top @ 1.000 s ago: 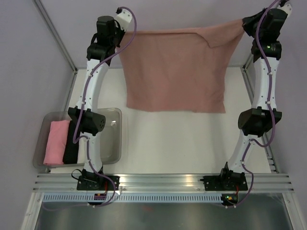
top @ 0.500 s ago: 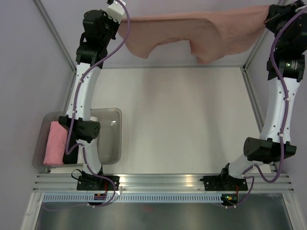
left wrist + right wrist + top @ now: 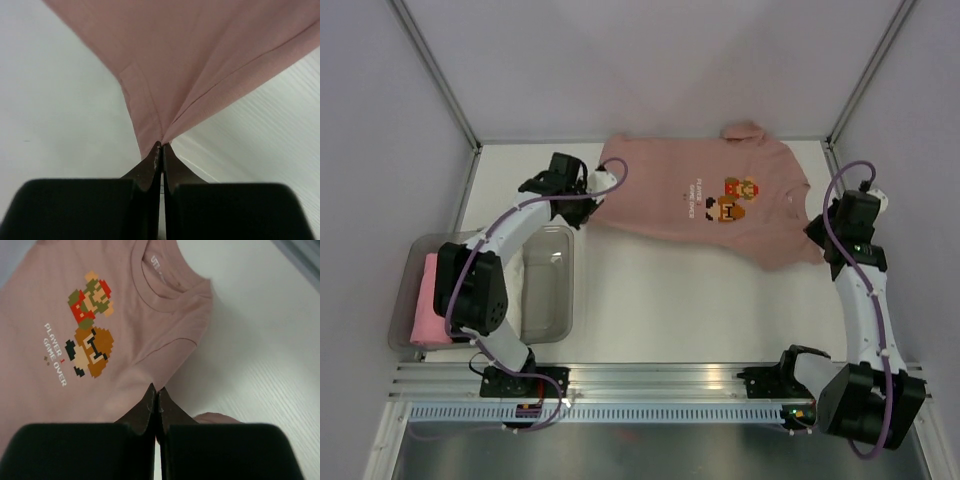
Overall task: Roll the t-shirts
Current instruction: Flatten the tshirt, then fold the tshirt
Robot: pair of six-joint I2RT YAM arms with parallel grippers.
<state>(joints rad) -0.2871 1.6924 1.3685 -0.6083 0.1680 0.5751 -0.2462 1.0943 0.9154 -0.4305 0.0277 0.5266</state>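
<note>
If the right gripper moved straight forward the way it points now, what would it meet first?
The t-shirt itself: the right gripper is shut on its edge, and pink cloth lies directly ahead, toward the collar. Its height above the cloth is unclear.

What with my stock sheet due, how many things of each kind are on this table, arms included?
Arms: 2, left arm and right arm
T-shirt: 1, spread out
Clear bin: 1, part hidden behind the left arm
Pink roll: 1, in the bin
Total: 5
</note>
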